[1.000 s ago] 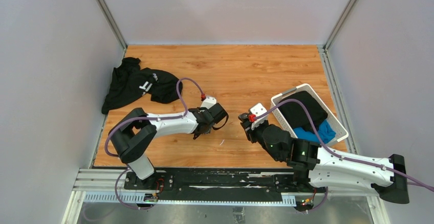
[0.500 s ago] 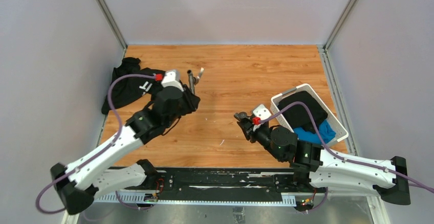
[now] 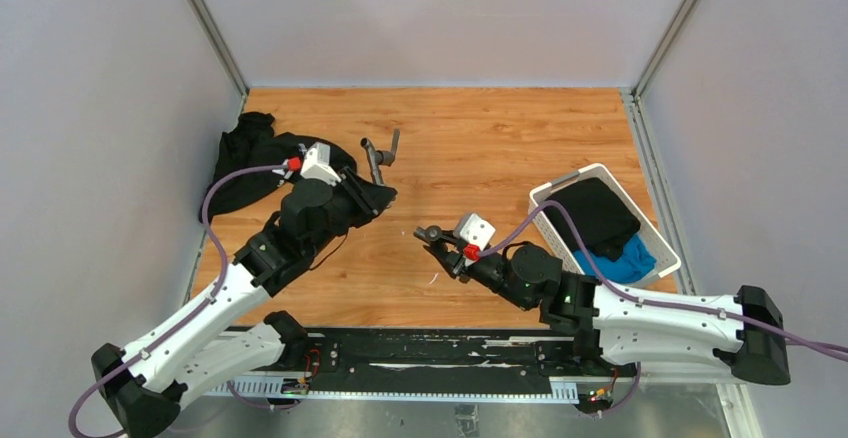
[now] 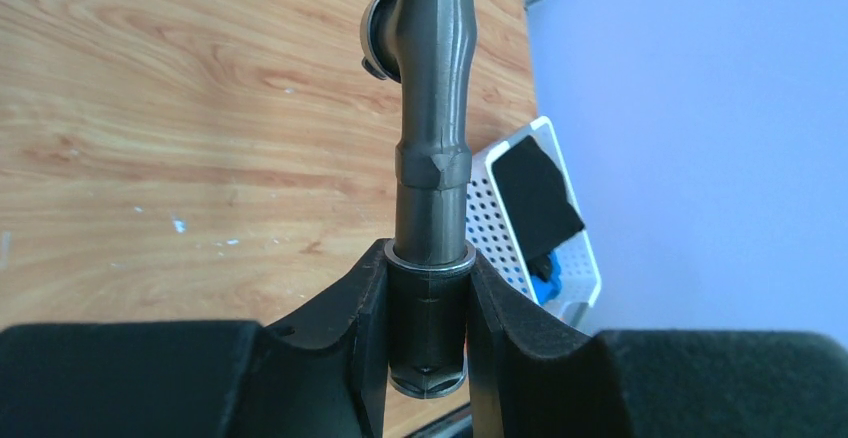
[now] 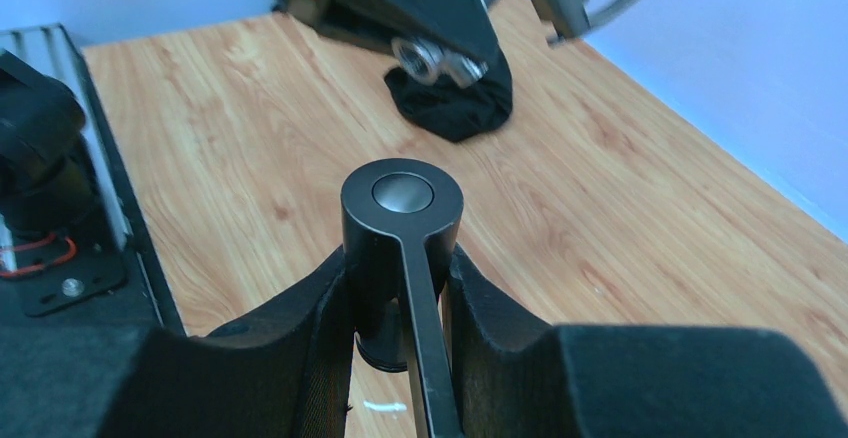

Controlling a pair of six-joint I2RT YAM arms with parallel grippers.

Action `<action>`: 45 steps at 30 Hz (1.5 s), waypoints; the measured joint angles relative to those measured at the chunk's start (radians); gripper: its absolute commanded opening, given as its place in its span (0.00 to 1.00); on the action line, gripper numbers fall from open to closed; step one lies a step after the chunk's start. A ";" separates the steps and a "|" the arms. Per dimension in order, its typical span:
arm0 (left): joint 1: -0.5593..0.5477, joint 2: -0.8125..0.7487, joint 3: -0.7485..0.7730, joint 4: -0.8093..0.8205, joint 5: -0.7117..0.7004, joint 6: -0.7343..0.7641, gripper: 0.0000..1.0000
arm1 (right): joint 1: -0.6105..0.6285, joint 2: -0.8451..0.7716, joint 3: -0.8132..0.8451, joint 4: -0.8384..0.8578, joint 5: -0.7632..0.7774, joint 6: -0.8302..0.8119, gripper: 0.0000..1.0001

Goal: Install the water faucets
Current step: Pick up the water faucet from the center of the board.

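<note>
Left wrist view: my left fingers (image 4: 383,283) are clenched on the near end of a dark-grey faucet body (image 4: 432,158), one finger pressed to each side of its round stub. The piece runs straight out past my fingertips, swelling and narrowing along its length, and a short round opening branches off to the left near its far end. The wooden table (image 4: 150,108) lies beneath it. Off to the right of my fingertips, well apart, sits the white basket (image 4: 500,228) with dark cloth inside.

In the right wrist view, my right fingers (image 5: 345,288) grasp the lever piece (image 5: 402,208). It is a dark round cap with a thin handle that runs back from it through the gap between my fingers. The cap sits just ahead of my fingertips, its flat round face turned toward the wrist camera.

From the top external view, both pieces are held clear of the table and well apart from each other. The faucet body points away from my left fingertips toward the far wall. A black garment (image 3: 250,158) lies on the table behind and to the left of my left fingers, near them. The basket is to the right of my right fingers.
</note>
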 measured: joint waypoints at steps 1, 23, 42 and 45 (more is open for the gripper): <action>0.002 -0.004 -0.010 0.011 0.011 -0.017 0.00 | 0.002 0.006 0.001 0.024 -0.012 -0.003 0.00; 0.003 -0.182 -0.216 0.268 0.061 -0.211 0.00 | 0.080 0.332 0.014 0.598 0.170 -0.174 0.00; 0.003 -0.198 -0.216 0.258 0.051 -0.211 0.00 | 0.094 0.364 0.045 0.604 0.121 -0.147 0.00; 0.003 -0.198 -0.216 0.254 0.052 -0.211 0.00 | 0.097 0.369 0.045 0.599 0.120 -0.143 0.00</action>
